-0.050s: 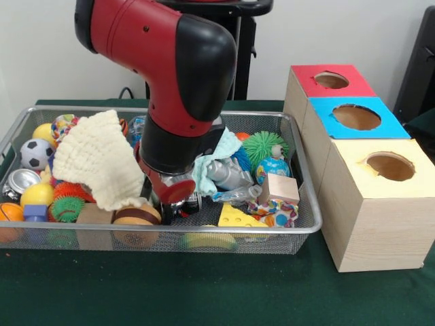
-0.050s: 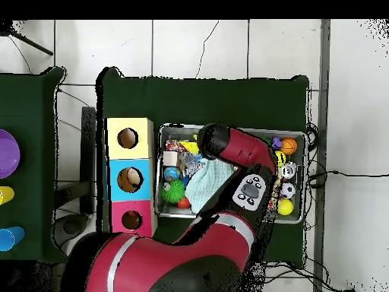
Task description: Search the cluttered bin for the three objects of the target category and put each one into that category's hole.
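Observation:
My gripper [image 1: 182, 206] is down inside the wire mesh bin [image 1: 299, 227], near its middle front, and the red and black wrist hides most of it. It sits among a cream cloth [image 1: 102, 159], a light blue cloth [image 1: 214, 159], a crushed plastic bottle [image 1: 231, 178] and a toy burger [image 1: 136, 216]. A yellow cheese wedge [image 1: 238, 217] and a wooden block [image 1: 279, 188] lie just to its left. Beside the bin stand three boxes with round holes: red [image 1: 331, 80], blue [image 1: 356, 117] and yellow [image 1: 389, 166]. In the overhead view the arm [image 2: 228, 152] covers the bin's middle.
The bin's right end holds a soccer ball [image 1: 35, 153], yellow balls [image 1: 37, 195], a basketball [image 1: 10, 212], a metal can [image 1: 20, 180] and spiky rings [image 1: 66, 208]. A green spiky ball [image 1: 264, 146] and a globe ball [image 1: 273, 168] lie at the left. Green cloth [image 1: 204, 292] covers the table.

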`<state>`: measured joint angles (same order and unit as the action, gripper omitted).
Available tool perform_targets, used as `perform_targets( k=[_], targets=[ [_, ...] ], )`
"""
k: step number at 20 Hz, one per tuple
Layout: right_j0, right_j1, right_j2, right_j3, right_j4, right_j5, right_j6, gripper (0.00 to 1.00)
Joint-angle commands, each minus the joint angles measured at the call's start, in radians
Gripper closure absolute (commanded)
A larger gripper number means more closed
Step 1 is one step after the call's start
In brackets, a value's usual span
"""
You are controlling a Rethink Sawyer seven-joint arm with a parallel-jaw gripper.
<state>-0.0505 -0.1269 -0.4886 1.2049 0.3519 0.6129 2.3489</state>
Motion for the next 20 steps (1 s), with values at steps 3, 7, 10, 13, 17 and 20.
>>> perform_targets(
  k=[3,7,10,13,17,20],
  targets=[
    [-0.067,0.022,0.030,-0.108,0.057,0.229,0.230,0.00],
    [-0.055,0.014,-0.007,-0.124,0.042,0.249,0.250,0.00],
    [-0.058,0.006,-0.018,-0.131,0.043,0.252,0.254,0.00],
    [-0.058,-0.010,-0.031,-0.129,0.049,0.255,0.262,0.00],
    [-0.063,-0.017,-0.026,-0.138,0.059,0.299,0.260,0.00],
    [-0.055,-0.023,-0.019,-0.127,0.074,0.301,0.276,0.00]
  ],
)
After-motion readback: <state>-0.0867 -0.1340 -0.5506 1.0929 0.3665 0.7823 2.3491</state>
